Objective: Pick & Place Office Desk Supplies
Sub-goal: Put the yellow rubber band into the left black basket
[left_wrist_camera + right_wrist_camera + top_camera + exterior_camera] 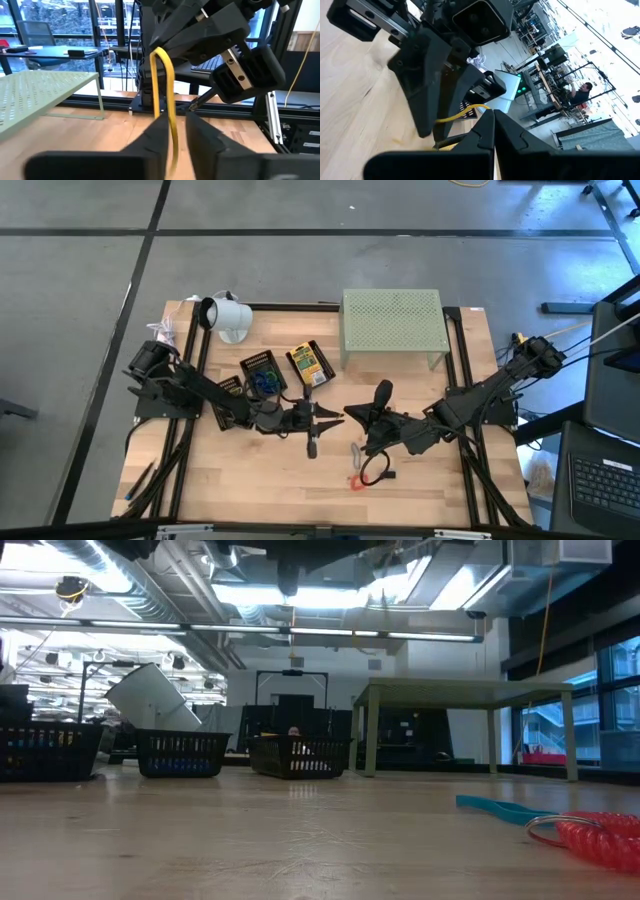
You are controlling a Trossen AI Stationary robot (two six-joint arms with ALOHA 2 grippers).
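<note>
Nearest the low camera, at lower right of the frame, a red coiled band (600, 836) lies on the wooden table (250, 850) touching a metal ring (545, 830), with one blue strip (500, 808) just behind, its long axis running left to right. From overhead, the same red item (357, 481) sits in the lower centre of the frame, below the two grippers that meet at mid-table. The left gripper (318, 416), reaching in from the left of the frame, is closing on one yellow rubber band (165, 85); in its wrist view the band stands as a tall narrow loop, long axis vertical, rising from between the fingers (155, 137) to a rounded top. The right gripper (352, 414), directly opposite, is fully closed, holding the far end of the band. Farther up the overhead frame stand three small black baskets (264, 372), one holding blue items and another holding one yellow printed packet (308, 364). Beyond them are one white cup-like object (228, 316) at upper left and one pale green perforated stand (392, 323) at upper centre.
</note>
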